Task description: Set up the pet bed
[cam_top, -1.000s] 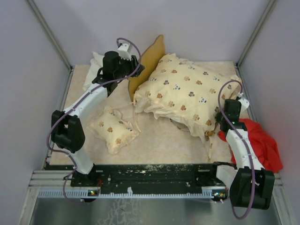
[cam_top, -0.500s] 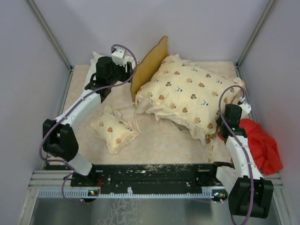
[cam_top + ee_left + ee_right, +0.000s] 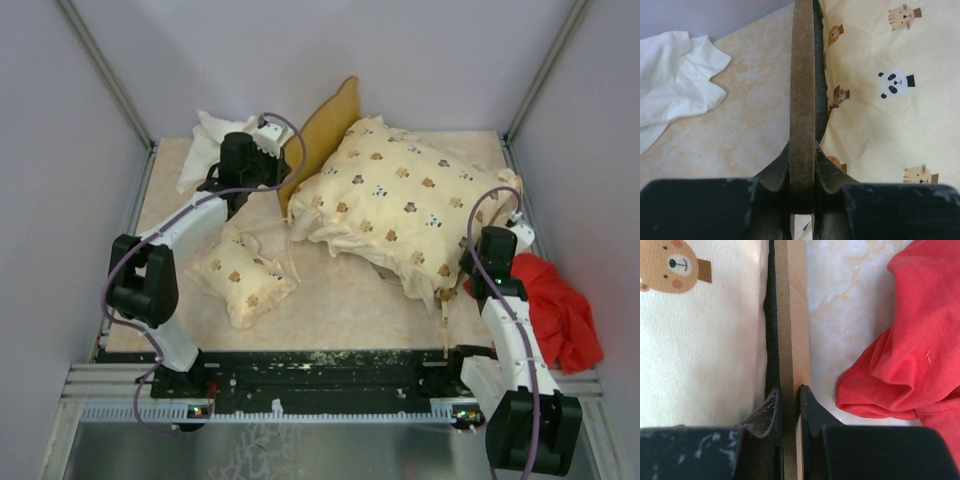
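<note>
The pet bed frame is mostly hidden under the large cream animal-print cushion point(image 3: 400, 200). Its yellow wavy headboard point(image 3: 325, 125) sticks up at the back left. My left gripper point(image 3: 280, 178) is shut on the headboard's edge, which shows as a thin board point(image 3: 802, 75) between the jaws of the left gripper point(image 3: 802, 155), with the cushion point(image 3: 880, 100) to its right. My right gripper point(image 3: 472, 262) is shut on the frame's wooden board point(image 3: 790, 315) at the cushion's right end; the right gripper point(image 3: 789, 395) has cushion point(image 3: 705, 340) on its left. The small matching pillow point(image 3: 243, 275) lies on the table at front left.
A plain white cloth point(image 3: 205, 140) lies at the back left corner and also shows in the left wrist view point(image 3: 675, 75). A red cloth point(image 3: 560, 300) is bunched at the right edge, close to the right gripper point(image 3: 910, 340). Walls enclose the table on three sides.
The left wrist moved lower by the headboard. The right gripper moved slightly nearer the front. The bed and cushion shifted a little. The left gripper closed; the right gripper stayed shut.
</note>
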`<control>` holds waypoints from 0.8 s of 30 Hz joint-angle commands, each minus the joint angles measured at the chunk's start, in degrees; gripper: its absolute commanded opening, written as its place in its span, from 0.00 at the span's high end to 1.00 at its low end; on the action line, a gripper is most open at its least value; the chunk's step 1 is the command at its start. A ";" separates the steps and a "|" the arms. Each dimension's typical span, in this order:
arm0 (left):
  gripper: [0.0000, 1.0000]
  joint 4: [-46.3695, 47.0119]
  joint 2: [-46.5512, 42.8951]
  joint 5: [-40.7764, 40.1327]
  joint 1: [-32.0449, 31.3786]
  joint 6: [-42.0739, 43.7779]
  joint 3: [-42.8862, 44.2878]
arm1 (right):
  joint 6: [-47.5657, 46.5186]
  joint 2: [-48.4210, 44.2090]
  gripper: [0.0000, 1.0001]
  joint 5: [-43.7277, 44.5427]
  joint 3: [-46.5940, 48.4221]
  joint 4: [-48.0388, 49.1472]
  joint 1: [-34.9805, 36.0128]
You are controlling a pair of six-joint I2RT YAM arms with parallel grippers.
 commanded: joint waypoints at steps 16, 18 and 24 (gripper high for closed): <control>0.59 2.05 18.58 4.00 3.76 -4.21 30.77 | 7.10 -11.70 1.00 -23.11 -0.96 -5.42 -0.73; 0.46 2.98 16.53 4.26 3.75 -7.10 29.17 | 9.06 -11.22 0.99 -25.18 -1.60 -5.62 -0.65; 0.43 1.25 6.28 -0.23 3.39 -15.07 19.82 | 14.58 -13.87 0.95 -29.87 -3.36 -4.37 0.35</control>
